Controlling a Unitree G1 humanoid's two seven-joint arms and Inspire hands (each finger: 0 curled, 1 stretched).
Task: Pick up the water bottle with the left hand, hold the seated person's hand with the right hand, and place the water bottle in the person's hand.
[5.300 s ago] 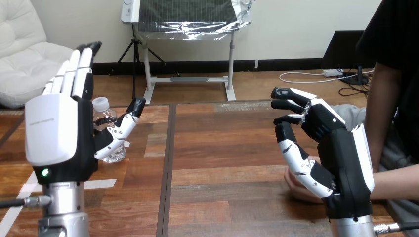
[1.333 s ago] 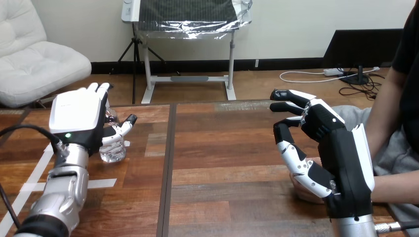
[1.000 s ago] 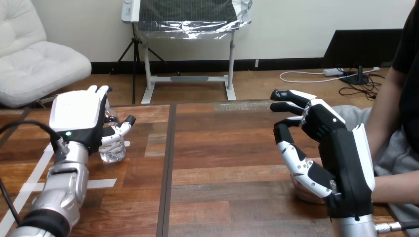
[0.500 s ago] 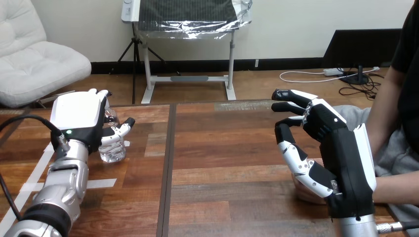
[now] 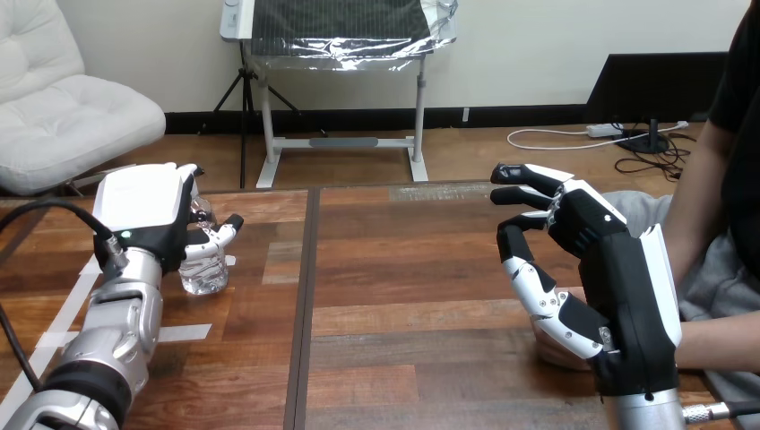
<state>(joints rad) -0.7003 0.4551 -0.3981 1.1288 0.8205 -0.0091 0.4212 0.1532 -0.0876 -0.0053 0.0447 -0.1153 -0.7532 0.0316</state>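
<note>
The clear water bottle [image 5: 203, 272] stands upright on the left part of the wooden table [image 5: 403, 260]. Its upper half is hidden behind my left hand [image 5: 142, 215]. That hand is open, with the white back towards me, the fingers reaching past the bottle's far side and the thumb [image 5: 221, 235] out at its right. My right hand [image 5: 618, 287] is raised over the table's right side, open with loosely bent fingers and nothing in it. The person's hand [image 5: 554, 348] rests on the table just below its thumb; I cannot tell if they touch.
White tape strips [image 5: 184, 333] lie on the table near my left forearm. A dark seam [image 5: 305, 296] runs down the table between the two hands. The person's forearm [image 5: 717, 345] comes in from the right edge.
My left hand has come down from upright and closed in on the bottle, tipping slightly forward in the last second. The right hand has stayed put, and the person's hand has shifted slightly right.
</note>
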